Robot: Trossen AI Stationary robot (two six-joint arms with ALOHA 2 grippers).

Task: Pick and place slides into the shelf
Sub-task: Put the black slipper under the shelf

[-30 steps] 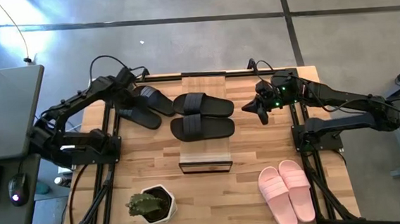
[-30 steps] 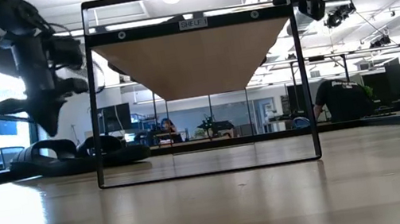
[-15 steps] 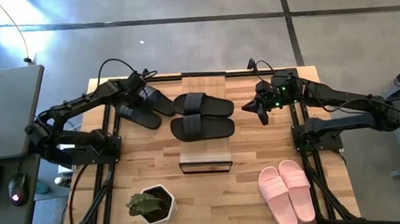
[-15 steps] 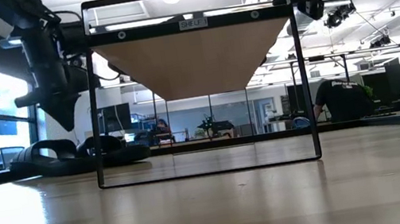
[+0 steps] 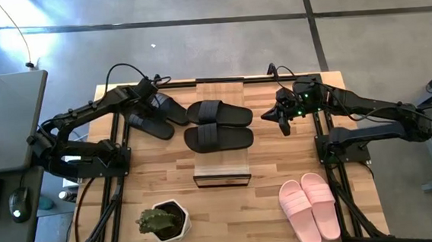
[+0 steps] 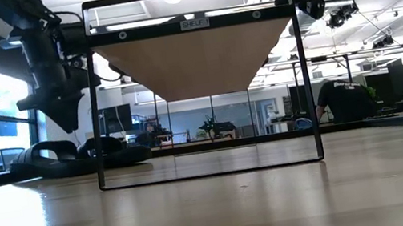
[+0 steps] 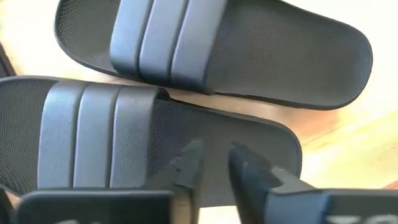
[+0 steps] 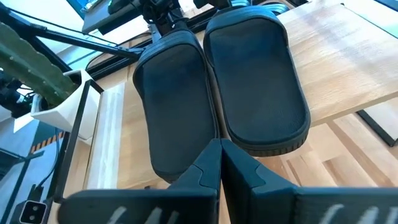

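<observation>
The wooden surface [image 5: 279, 155] carries a small shelf [image 5: 222, 172] at its middle, a light plank top on a thin black frame. Two black slides [image 5: 218, 125] lie side by side across the far part of the shelf top. Another black pair [image 5: 157, 115] lies on the surface just left of the shelf, near the far edge. A pink pair [image 5: 310, 207] sits at the near right corner, and a potted plant [image 5: 163, 220] stands near the front left. The left claw [image 7: 211, 163] hangs just above the left black pair, its fingers slightly apart and holding nothing. The right claw [image 5: 281, 119] hovers right of the shelf, level with the slides on top, its fingers pressed together and empty.
</observation>
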